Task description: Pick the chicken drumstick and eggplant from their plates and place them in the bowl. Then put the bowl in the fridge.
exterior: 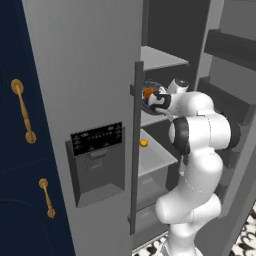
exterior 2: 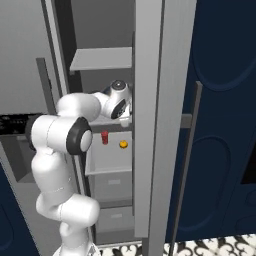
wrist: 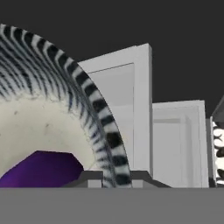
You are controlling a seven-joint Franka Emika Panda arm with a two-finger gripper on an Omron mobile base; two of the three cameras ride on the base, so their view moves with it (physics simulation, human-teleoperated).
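Fingers (wrist: pixel 109 178) pinched shut on the rim of the bowl (wrist: pixel 98 118), one tip either side of the striped wall at the bottom of the hand view.

Bowl is carried into the open fridge (exterior: pixel 85 75); in the left base view it sits upper centre, just right of the long door handle (exterior: pixel 136 150), at the level of the middle shelf (exterior: pixel 155 117).

Step in hand, as I judge it: setting the bowl down on that shelf. Keep it level, ease it further in past the shelf's front edge, lower until the base rests flat, only then let go. Watch the door edge close on the left.

Contents: eggplant (wrist: pixel 41 168) lies purple at lower left of the hand view, on the pale inside. Chicken drumstick (exterior: pixel 148 93) shows as an orange patch inside the bowl.

Lower shelf: small orange item (exterior 2: pixel 123 144), red item (exterior 2: pixel 104 137) beside it.
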